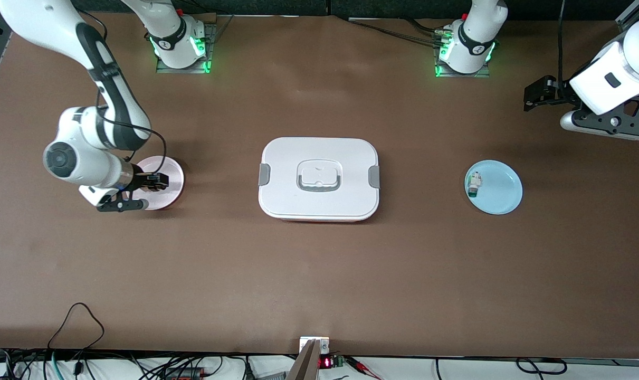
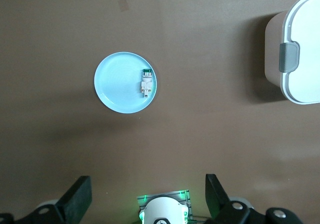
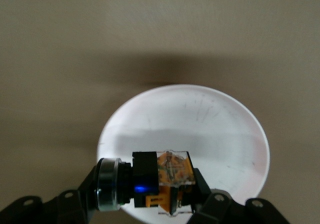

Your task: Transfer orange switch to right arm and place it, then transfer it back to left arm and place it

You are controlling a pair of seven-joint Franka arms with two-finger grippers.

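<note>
My right gripper (image 1: 153, 182) is low over a pink plate (image 1: 170, 168) at the right arm's end of the table. In the right wrist view it (image 3: 146, 190) is shut on the orange switch (image 3: 150, 181), a black body with a silver ring and an orange block, lying sideways between the fingers above the plate (image 3: 205, 124). The white lidded box (image 1: 319, 179) sits mid-table between the two plates. My left gripper (image 1: 533, 97) waits open and empty in the air at the left arm's end; in its own view it (image 2: 147, 185) holds nothing.
A light blue plate (image 1: 501, 189) lies between the box and the left arm's end, with a small white switch with a green tip (image 1: 474, 184) on it. The left wrist view shows that plate (image 2: 117, 81), that switch (image 2: 146, 81) and the box's latch end (image 2: 300, 49).
</note>
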